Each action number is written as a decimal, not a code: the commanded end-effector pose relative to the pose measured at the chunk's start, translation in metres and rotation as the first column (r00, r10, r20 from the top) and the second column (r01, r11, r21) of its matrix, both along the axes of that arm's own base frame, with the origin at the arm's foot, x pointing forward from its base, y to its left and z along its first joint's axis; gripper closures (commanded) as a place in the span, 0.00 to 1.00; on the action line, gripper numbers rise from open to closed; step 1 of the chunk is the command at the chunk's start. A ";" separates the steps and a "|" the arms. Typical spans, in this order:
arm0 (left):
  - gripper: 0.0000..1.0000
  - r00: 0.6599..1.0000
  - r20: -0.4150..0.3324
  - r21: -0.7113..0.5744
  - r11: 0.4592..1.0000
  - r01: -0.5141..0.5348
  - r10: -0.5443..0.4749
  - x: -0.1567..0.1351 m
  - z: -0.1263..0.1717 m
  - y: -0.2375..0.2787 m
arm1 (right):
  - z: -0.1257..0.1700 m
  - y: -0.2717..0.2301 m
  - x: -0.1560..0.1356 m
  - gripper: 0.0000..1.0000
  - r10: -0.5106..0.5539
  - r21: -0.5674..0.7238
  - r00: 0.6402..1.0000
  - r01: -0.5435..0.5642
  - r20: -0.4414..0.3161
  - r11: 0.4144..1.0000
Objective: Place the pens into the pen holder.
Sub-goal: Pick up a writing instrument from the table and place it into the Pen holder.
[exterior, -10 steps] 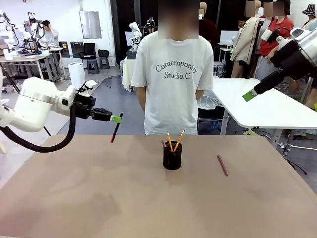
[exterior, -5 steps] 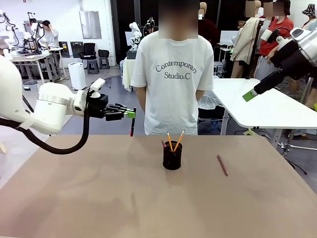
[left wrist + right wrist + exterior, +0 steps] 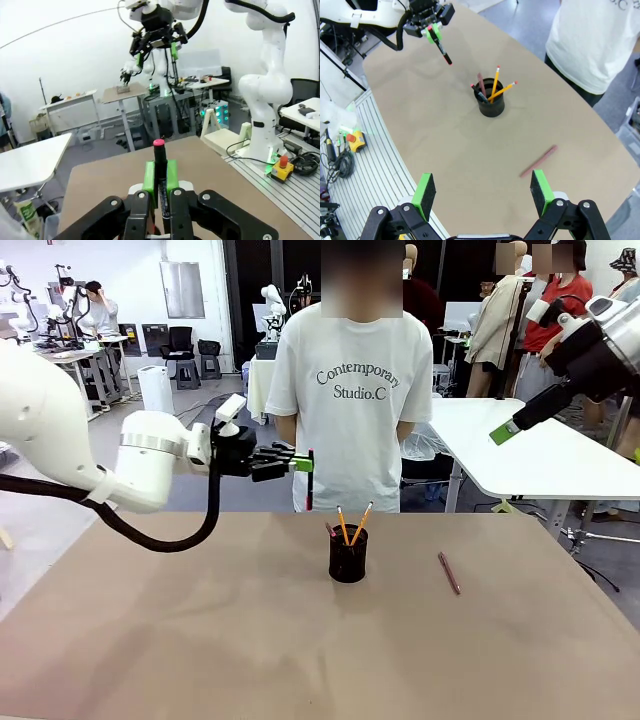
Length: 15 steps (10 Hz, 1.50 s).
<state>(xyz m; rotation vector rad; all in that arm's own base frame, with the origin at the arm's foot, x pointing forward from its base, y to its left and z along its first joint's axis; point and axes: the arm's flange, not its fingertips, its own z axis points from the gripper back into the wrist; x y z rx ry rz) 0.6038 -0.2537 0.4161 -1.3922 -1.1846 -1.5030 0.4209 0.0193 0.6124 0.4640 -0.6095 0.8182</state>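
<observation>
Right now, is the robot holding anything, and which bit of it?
Yes. The left gripper pinches the black marker near its top end, red tip hanging down. The right gripper is open and holds nothing.

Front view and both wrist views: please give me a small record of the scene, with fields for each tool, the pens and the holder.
left tool: shut on the black marker, in the air above the table
black marker: about upright, red end down, not yet over the pen holder
right tool: open, holds nothing, raised at the right side
pen holder: upright on the table, holds two orange pencils and other pens
brownish-pink pen: flat on the table, right of the pen holder, apart from it
</observation>
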 end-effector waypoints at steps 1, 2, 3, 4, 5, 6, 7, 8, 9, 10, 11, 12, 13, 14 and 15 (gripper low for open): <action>1.00 0.999 0.027 -0.077 0.996 0.047 -0.045 0.005 0.000 -0.007 | 0.001 0.000 0.000 0.00 0.009 0.021 1.000 -0.009 0.004 1.000; 1.00 0.997 0.016 -0.089 0.993 0.075 -0.074 0.006 0.003 -0.004 | 0.001 0.000 0.000 0.00 0.009 0.021 1.000 -0.009 0.004 1.000; 1.00 1.000 0.005 -0.020 0.999 0.027 -0.027 -0.002 -0.001 -0.010 | 0.001 0.000 0.000 0.00 0.009 0.021 1.000 -0.009 0.004 1.000; 1.00 1.000 0.005 -0.020 0.999 0.027 -0.027 -0.002 -0.001 -0.010 | 0.001 0.000 0.000 0.00 0.009 0.021 1.000 -0.009 0.004 1.000; 1.00 1.000 0.005 -0.020 0.999 0.027 -0.027 -0.002 -0.001 -0.010 | 0.001 0.000 0.000 0.00 0.009 0.021 1.000 -0.009 0.004 1.000; 1.00 1.000 0.005 -0.020 0.999 0.027 -0.027 -0.002 -0.001 -0.010 | 0.001 0.000 0.000 0.00 0.009 0.021 1.000 -0.009 0.004 1.000; 1.00 0.999 0.003 -0.030 0.999 0.038 -0.038 0.001 -0.004 -0.012 | 0.001 0.000 0.000 0.00 0.009 0.021 1.000 -0.009 0.004 1.000; 1.00 1.000 0.015 0.010 1.000 0.025 -0.025 0.005 -0.014 -0.024 | 0.001 0.000 0.000 0.00 0.009 0.021 1.000 -0.009 0.004 1.000; 1.00 1.000 -0.004 -0.003 1.000 0.019 -0.019 0.011 -0.025 -0.039 | 0.001 0.000 0.000 0.00 0.009 0.021 1.000 -0.009 0.004 1.000; 1.00 1.000 0.010 0.006 1.000 0.017 -0.017 0.014 -0.037 -0.055 | 0.001 0.000 0.000 0.00 0.009 0.021 1.000 -0.009 0.004 1.000; 1.00 0.999 0.028 0.003 1.000 0.023 -0.023 0.017 -0.042 -0.063 | 0.001 0.000 0.000 0.00 0.009 0.021 1.000 -0.009 0.004 1.000; 1.00 0.999 0.033 0.009 1.000 0.011 -0.011 0.023 -0.049 -0.069 | 0.001 0.000 0.000 0.00 0.009 0.021 1.000 -0.009 0.004 1.000; 1.00 0.999 0.036 0.023 1.000 0.003 -0.004 0.030 -0.059 -0.076 | 0.001 0.000 0.000 0.00 0.009 0.021 1.000 -0.009 0.004 1.000; 1.00 0.999 0.048 0.047 0.999 0.009 -0.011 0.038 -0.070 -0.083 | 0.001 0.000 0.000 0.00 0.009 0.021 1.000 -0.009 0.004 1.000; 1.00 0.998 0.052 0.054 0.998 0.020 -0.023 0.042 -0.081 -0.091 | 0.001 0.000 0.000 0.00 0.009 0.021 1.000 -0.009 0.004 1.000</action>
